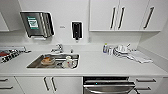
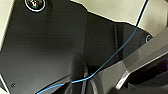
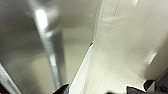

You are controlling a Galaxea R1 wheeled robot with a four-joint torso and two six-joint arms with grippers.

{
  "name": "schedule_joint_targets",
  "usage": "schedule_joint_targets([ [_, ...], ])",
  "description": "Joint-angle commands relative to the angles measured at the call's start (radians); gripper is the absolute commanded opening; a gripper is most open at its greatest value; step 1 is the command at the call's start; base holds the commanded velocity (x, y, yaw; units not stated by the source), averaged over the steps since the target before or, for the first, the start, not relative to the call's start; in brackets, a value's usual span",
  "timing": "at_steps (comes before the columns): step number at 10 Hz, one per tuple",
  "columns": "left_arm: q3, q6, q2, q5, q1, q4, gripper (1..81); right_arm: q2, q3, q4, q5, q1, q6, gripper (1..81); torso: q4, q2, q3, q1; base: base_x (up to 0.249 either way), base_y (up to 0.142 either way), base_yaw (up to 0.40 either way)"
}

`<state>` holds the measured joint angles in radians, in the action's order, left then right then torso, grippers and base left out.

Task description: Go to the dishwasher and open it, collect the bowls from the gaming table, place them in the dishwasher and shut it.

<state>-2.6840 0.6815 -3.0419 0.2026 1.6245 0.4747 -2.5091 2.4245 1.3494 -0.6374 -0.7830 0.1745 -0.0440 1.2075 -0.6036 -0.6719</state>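
The dishwasher (image 1: 108, 86) sits under the counter right of the sink. Its stainless-steel door leans out a little at the top, and a dark gap shows above it. The right wrist view looks close along the steel front (image 3: 37, 45), with a white cabinet edge (image 3: 82, 70) beside it. My right gripper (image 3: 98, 91) shows two dark tips set wide apart with nothing between them, so it is open. In the left wrist view a slanted steel panel (image 2: 140, 57) lies beyond the robot's dark plate and a blue cable (image 2: 117, 52). The bowls and the gaming table are out of view.
A white counter (image 1: 100, 65) runs across in front of me, with a steel sink (image 1: 53, 61) holding dishes. Bottles and stacked crockery (image 1: 121, 51) stand at the back right. White cabinets with bar handles (image 1: 48, 83) flank the dishwasher, and a towel dispenser (image 1: 37, 23) hangs on the wall.
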Motion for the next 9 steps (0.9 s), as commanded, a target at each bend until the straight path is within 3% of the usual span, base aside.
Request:
schedule_joint_targets([
  [1,0.006,-0.005,-0.003,-0.045,-0.028,0.002,81.1,-0.01,0.007,-0.024,-0.108,0.019,-0.256,81.1,0.0,0.0,0.0,0.0,0.0,0.0,0.0],
  [2,0.006,-0.007,-0.003,-0.045,-0.033,0.002,81.1,-0.045,0.037,-0.064,-0.099,-0.037,-0.448,81.1,0.0,0.0,0.0,0.0,0.0,0.0,0.0],
  [3,0.006,-0.007,-0.003,-0.045,-0.036,0.004,81.1,-0.071,0.078,-0.096,-0.096,-0.078,-0.574,81.1,0.0,0.0,0.0,0.0,0.0,0.0,0.0],
  [4,0.006,-0.008,-0.002,-0.045,-0.036,0.008,81.1,-0.116,0.164,-0.118,-0.106,-0.127,-0.785,81.1,0.0,0.0,0.0,0.0,0.0,0.0,0.0],
  [6,0.006,-0.014,0.001,-0.045,-0.036,0.013,81.1,-0.178,0.285,-0.118,-0.108,-0.192,-1.009,81.1,0.0,0.0,0.0,0.0,0.0,0.0,0.0],
  [9,0.006,-0.092,0.014,-0.045,-0.039,0.012,81.1,-0.24,0.367,-0.069,-0.062,-0.311,-1.24,81.1,0.0,0.0,0.0,0.0,0.0,0.0,0.0],
])
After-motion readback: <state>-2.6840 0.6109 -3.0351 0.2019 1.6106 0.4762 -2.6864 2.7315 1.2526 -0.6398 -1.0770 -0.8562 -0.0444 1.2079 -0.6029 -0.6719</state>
